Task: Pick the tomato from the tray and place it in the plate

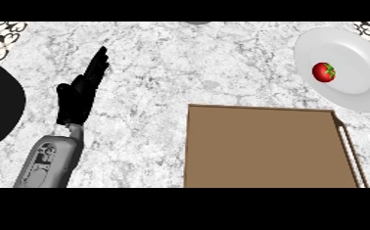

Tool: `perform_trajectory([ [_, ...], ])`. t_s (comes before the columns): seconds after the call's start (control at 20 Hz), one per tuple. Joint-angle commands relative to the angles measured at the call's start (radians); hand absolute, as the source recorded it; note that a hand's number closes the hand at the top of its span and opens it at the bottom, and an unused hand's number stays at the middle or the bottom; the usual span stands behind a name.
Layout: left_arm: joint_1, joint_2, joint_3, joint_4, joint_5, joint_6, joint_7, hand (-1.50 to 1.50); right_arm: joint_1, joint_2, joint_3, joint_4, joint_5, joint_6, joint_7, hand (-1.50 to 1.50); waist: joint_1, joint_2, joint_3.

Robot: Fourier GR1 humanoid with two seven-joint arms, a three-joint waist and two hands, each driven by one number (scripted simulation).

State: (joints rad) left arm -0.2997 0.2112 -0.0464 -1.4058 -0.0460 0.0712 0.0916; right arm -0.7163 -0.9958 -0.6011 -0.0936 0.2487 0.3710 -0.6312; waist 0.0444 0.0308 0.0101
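Note:
A small red tomato (323, 72) with a green stem lies on the white plate (343, 92) at the right edge of the counter. The brown tray (267, 148) sits in the lower middle and right, with nothing on it. My left hand (81, 92) stands at the left with its fingers straight and pointing up, apart from the tray and the plate. My right hand does not show.
The counter is white-grey marble. A black round object (9, 102) cuts in at the left edge, close to my left forearm. A small grey thing (196, 22) peeks in at the top edge.

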Motion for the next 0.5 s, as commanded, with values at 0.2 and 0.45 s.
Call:
perform_trajectory([
  [0.2,0.019,0.001,0.001,-0.023,0.005,-0.008,-0.009,0.00,0.104,-0.056,-0.028,-0.001,-0.025,0.079,-0.071,-1.50,0.007,-0.001,0.004],
  [0.45,0.003,-0.011,-0.004,-0.009,0.007,-0.011,0.002,0.00,0.128,-0.047,-0.030,-0.001,-0.025,0.064,-0.058,-1.50,0.012,0.001,0.006],
])
